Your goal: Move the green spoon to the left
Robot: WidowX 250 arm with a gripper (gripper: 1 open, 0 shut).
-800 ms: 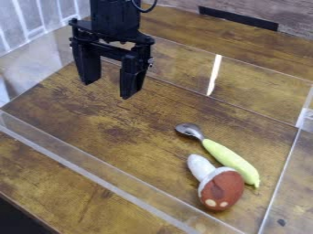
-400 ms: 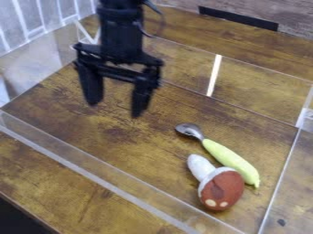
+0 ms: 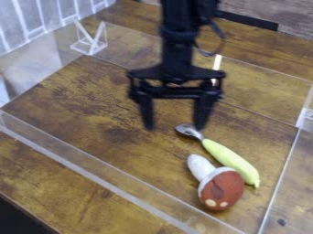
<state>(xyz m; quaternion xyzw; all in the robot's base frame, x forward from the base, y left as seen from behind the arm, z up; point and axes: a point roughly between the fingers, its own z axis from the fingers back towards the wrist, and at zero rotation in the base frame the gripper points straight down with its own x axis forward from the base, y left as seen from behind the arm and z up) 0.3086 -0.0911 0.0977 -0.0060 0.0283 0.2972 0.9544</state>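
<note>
The green spoon (image 3: 226, 155) lies on the wooden table at the lower right, its yellow-green handle running down to the right and its small silver bowl (image 3: 188, 132) at the upper left end. My gripper (image 3: 175, 117) hangs just above and left of that bowl, pointing down, open, with nothing between its two black fingers (image 3: 149, 113). Its right finger stands close to the bowl without clearly touching it.
A toy mushroom (image 3: 215, 186) with a brown-red cap lies just below the spoon handle. Clear plastic walls (image 3: 86, 169) fence the wooden table. A small clear stand (image 3: 88, 38) is at the back left.
The gripper has travelled from the back left toward the right and nearer, arriving over the spoon's bowl, and has rotated. It stayed open. Spoon and mushroom have not moved.
</note>
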